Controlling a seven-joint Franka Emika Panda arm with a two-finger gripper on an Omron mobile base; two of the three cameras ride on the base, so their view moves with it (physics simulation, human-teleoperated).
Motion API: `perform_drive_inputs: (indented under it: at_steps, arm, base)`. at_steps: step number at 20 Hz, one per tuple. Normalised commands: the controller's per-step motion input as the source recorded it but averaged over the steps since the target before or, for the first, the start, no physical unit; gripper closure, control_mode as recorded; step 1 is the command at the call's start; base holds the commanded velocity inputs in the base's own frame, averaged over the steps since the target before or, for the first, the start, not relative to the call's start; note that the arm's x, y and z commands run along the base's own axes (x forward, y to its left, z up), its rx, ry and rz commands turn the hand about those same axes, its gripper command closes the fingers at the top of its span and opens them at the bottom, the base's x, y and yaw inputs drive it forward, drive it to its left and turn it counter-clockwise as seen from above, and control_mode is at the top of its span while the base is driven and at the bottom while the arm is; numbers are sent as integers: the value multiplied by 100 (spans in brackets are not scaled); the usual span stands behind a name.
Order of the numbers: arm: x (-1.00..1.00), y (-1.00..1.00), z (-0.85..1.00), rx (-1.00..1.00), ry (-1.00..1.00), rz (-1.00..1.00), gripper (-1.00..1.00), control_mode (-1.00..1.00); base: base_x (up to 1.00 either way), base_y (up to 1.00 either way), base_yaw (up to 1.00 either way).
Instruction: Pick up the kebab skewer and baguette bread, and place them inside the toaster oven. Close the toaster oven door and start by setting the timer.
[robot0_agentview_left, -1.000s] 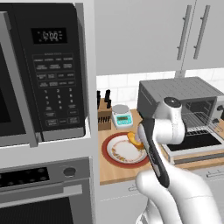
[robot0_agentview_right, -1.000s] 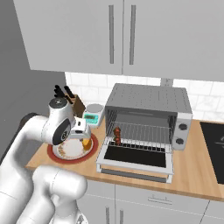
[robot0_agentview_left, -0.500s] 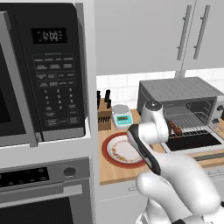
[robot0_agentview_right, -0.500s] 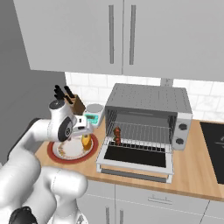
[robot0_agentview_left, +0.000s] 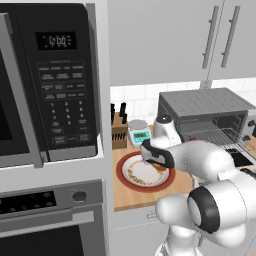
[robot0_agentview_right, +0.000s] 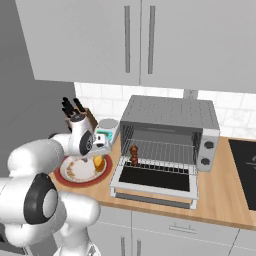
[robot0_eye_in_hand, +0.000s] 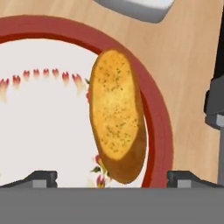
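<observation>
Hovering over the red-rimmed plate (robot0_agentview_right: 75, 179) at the left of the counter, the gripper (robot0_eye_in_hand: 112, 175) is held with its jaws spread wide, nothing between them, and the baguette bread (robot0_eye_in_hand: 117, 133) is seen directly below, lying along the plate's right side, partly over the red rim. A miss can be judged likely if the descent is made off-centre: the bread lies slanted between the fingertips (robot0_eye_in_hand: 41, 177), so one finger could be set down on the loaf rather than beside it, or the piece could be pushed off the rim onto the wood. Further right, the kebab skewer (robot0_agentview_right: 134, 153) is already found on the wire rack inside the toaster oven (robot0_agentview_right: 170, 131), whose door (robot0_agentview_right: 155, 182) is dropped open; the skewer could be knocked when the bread is brought in. The arm is folded low, the forearm reached leftward across the counter from the base and the hand turned downward at the plate.
</observation>
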Motion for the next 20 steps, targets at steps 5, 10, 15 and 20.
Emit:
perform_drive_inputs:
  at_steps: [5,10,15,20]
  arm:
    - [52,0,-20,0,8,0,-100,-100]
    - [19,0,-35,0,2,0,-100,-100]
    - [4,0,-31,0,0,0,-100,-100]
    - [-12,0,-16,0,0,0,-100,-100]
  base:
    - [0,0,0]
    - [0,0,0]
    - [0,0,0]
    - [0,0,0]
